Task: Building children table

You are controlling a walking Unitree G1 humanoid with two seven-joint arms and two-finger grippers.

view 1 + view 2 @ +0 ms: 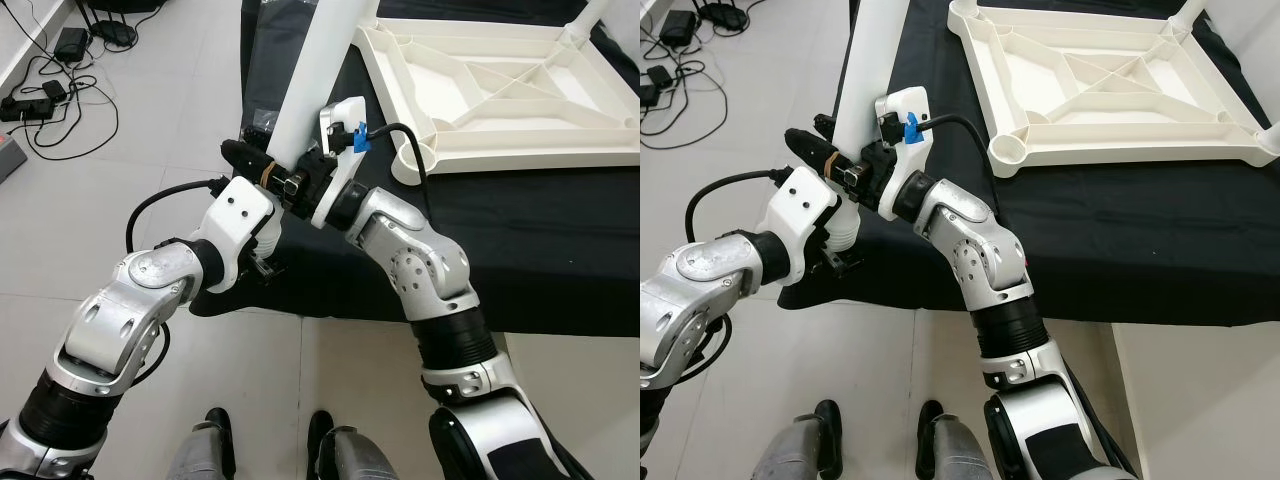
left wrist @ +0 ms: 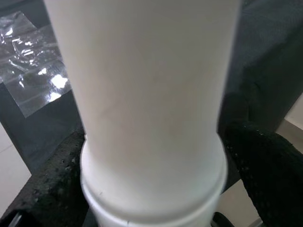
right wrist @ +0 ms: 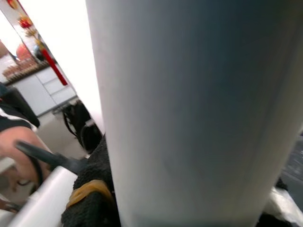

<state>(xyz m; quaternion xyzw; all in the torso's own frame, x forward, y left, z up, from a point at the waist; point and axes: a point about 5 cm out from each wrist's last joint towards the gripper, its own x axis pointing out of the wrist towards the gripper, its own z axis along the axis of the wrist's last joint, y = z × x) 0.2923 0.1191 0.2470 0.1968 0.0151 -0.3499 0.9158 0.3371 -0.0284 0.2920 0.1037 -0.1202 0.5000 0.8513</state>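
A long white table leg [image 1: 315, 70] stands tilted over the left end of the black cloth. Both grippers hold it near its lower end. My left gripper [image 1: 260, 162] is shut on the table leg, with a black finger [image 2: 52, 189] on each side of the leg [image 2: 147, 94]. My right gripper [image 1: 298, 186] reaches in from the right and closes on the same end; the leg [image 3: 189, 94] looms right against its camera. The white tabletop [image 1: 520, 152] lies upside down to the right, its near-left corner socket [image 1: 408, 158] open.
A black cloth [image 1: 520, 250] covers the work surface, whose front edge runs just before my arms. Cables and chargers [image 1: 60, 90] lie on the tiled floor at the left. Another leg [image 1: 592, 15] stands at the tabletop's far right corner. A person [image 3: 14, 142] is behind.
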